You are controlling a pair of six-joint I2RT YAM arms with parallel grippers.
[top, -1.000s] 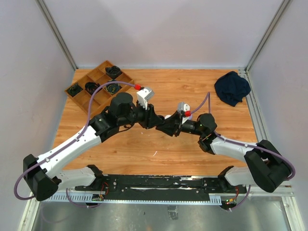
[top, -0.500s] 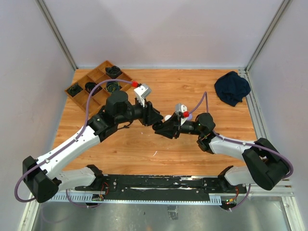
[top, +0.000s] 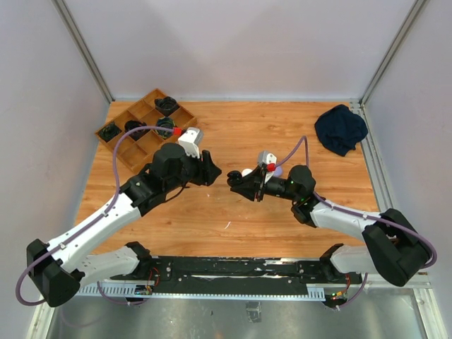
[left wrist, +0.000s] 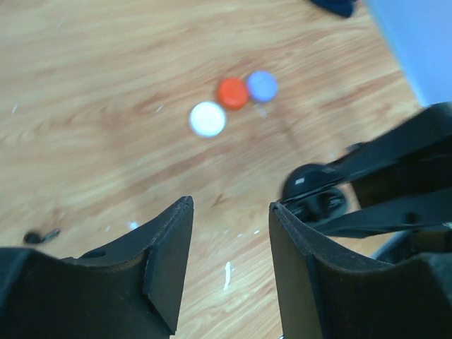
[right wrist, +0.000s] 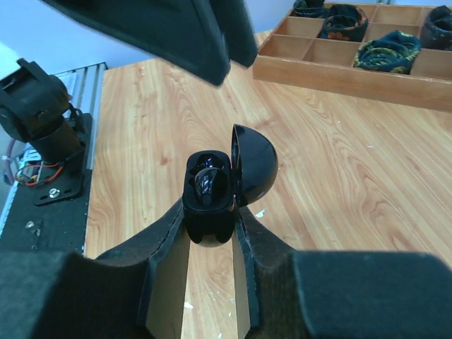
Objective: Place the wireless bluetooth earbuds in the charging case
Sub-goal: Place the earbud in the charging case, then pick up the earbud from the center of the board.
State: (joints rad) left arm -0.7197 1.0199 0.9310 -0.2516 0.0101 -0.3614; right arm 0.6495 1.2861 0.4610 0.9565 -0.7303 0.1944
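Note:
My right gripper point(right wrist: 210, 220) is shut on a black charging case point(right wrist: 209, 205), held upright above the table with its lid point(right wrist: 253, 166) swung open. One glossy black earbud point(right wrist: 210, 185) sits in a socket of the case. In the top view the case point(top: 234, 181) hangs at the table's middle, and my left gripper point(top: 212, 171) stands just to its left, apart from it. The left gripper point(left wrist: 231, 206) is open with only bare wood between its fingers; the case point(left wrist: 314, 191) shows past its right finger.
Three round cases lie together behind the grippers: white point(left wrist: 207, 119), orange point(left wrist: 232, 92), lavender point(left wrist: 262, 85). A tiny dark bit point(left wrist: 39, 236) lies on the wood. A wooden compartment tray point(top: 145, 127) with dark coils stands back left; a dark blue cloth point(top: 340, 128) lies back right.
My left gripper has drawn back to the left, away from the case, and its jaws have spread wider. The right gripper has kept hold of the case and stayed in place.

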